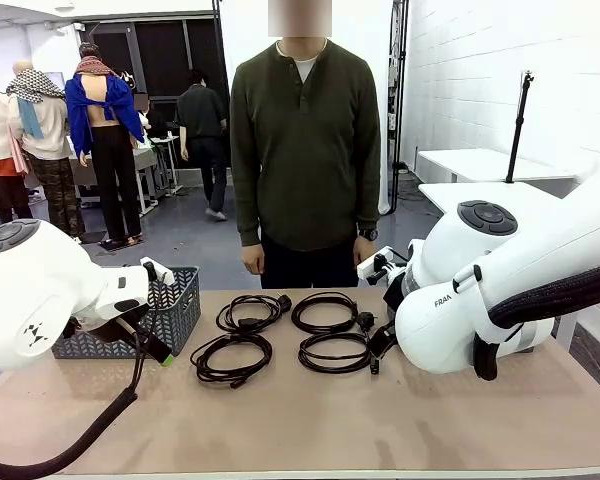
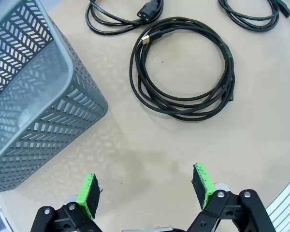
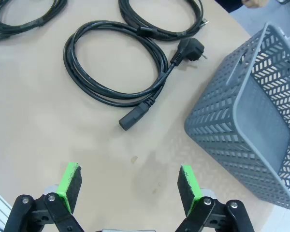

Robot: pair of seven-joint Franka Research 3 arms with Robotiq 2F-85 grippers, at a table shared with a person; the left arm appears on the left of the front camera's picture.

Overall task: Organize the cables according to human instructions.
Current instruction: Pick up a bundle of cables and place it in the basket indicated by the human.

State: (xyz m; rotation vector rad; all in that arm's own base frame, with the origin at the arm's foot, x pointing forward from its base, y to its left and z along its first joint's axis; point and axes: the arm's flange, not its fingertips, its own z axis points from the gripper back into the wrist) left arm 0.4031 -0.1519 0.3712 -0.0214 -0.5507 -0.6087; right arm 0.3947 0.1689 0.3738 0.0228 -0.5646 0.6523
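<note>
Four cables [image 1: 248, 322] lie coiled in two-by-two block on tabletop [image 1: 380, 420], none in basket. Step judged: awaiting person's [image 1: 305, 150] instruction.

Left basket [image 2: 63, 125] beside left gripper [image 2: 147, 189]. Jaws spread, empty. Nearest cable [image 2: 183, 107] ahead, not touching.

Right gripper [image 3: 128, 186] likewise spread, empty. Plug-ended cable [image 3: 134, 117] ahead, right basket [image 3: 222, 130] alongside.

Next: move over indicated coil, descend, pinch bundled strands.
</note>
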